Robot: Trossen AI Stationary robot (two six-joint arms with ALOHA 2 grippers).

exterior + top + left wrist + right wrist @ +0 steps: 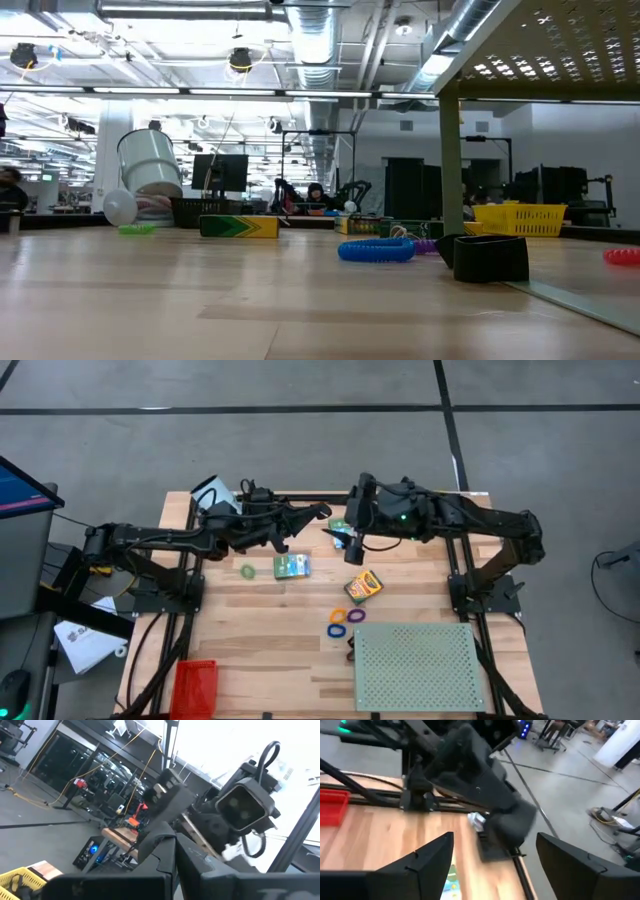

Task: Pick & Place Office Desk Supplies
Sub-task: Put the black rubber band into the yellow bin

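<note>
The supplies lie on the wooden table, and my left gripper holds a small black item. One green box sits mid-table and a second lies half hidden under the arms. The crayon box is to their right. A green ring lies apart, while the orange, purple and blue rings and a black clip lie by the board. My left gripper is raised near the far edge, shut on the small black item in its wrist view. My right gripper is open over the second box, facing the left arm.
The pale green perforated board stands on legs at the near right. A red bin is at the near left corner and the white cylinder at the far left. The two wrists are close together. Bare wood lies at centre left.
</note>
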